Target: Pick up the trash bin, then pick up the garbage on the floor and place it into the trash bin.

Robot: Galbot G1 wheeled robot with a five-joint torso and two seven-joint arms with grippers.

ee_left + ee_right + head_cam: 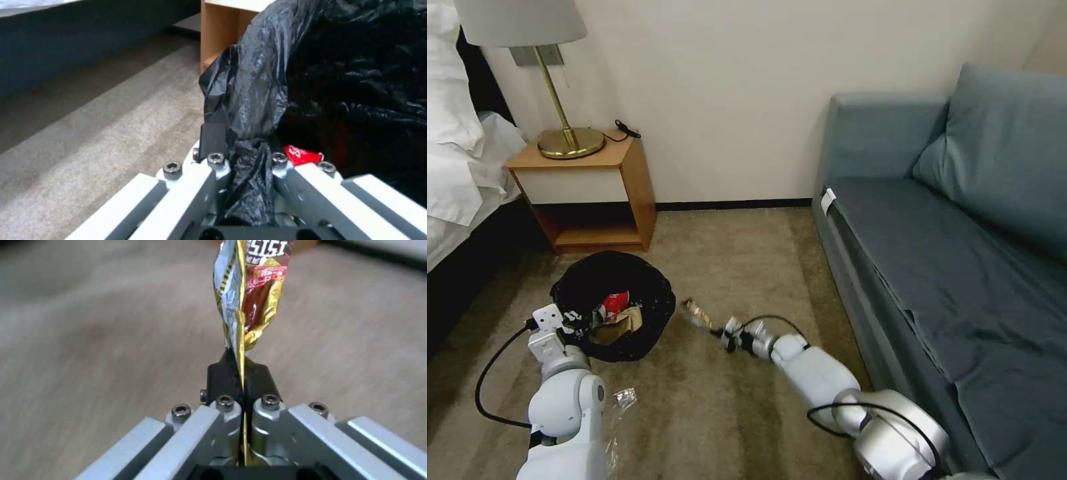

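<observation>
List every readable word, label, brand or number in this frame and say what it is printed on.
"SISI": large white letters, cut off by the picture edge, on the gold-brown snack wrapper pinched in the right gripper.
Red panel and small side print on the same wrapper: too blurred to read.
White marks on the red-and-white snack bag in the trash bin: unreadable.

Open carpet (pixel 740 253) lies between the bin (pixel 650 327) and the sofa (pixel 907 267); the nightstand (pixel 587 193) stands just behind the bin, the bed (pixel 454 173) blocks the left, a clear wrapper (pixel 622 400) lies nearer
</observation>
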